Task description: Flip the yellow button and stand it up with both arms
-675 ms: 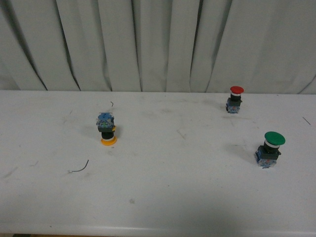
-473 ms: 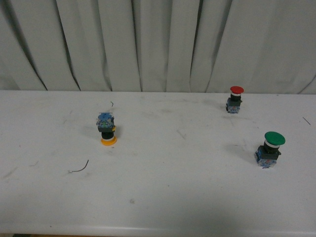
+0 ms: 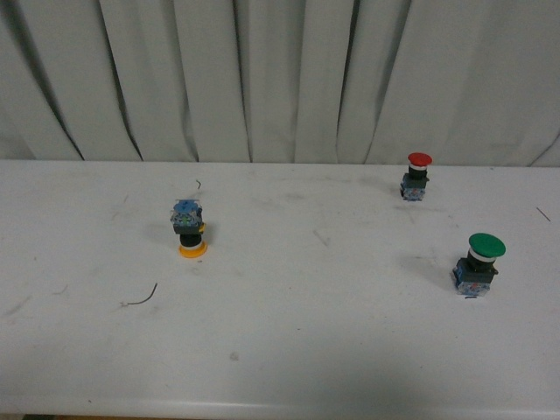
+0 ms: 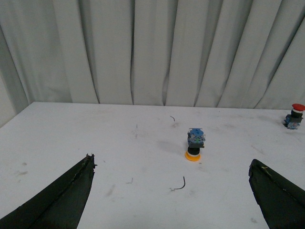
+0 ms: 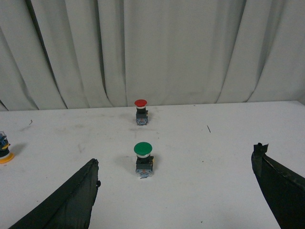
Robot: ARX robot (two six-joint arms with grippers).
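The left arm's black fingers (image 4: 62,200) spread wide, empty; ahead between them, a yellow-capped push-button switch (image 4: 195,144) rests cap-down on the white worktop (image 4: 119,157). The right arm's black fingers (image 5: 66,200) gape, grasping nothing.

The button (image 3: 190,229) stands cap-down on the surface (image 3: 289,350). Well to the button's right and farther back stands the far switch (image 3: 417,178). Farther right again, slightly nearer the robot than the button, stands the near switch (image 3: 477,266). A wire scrap (image 3: 140,297) lies near the button, front-left of it.
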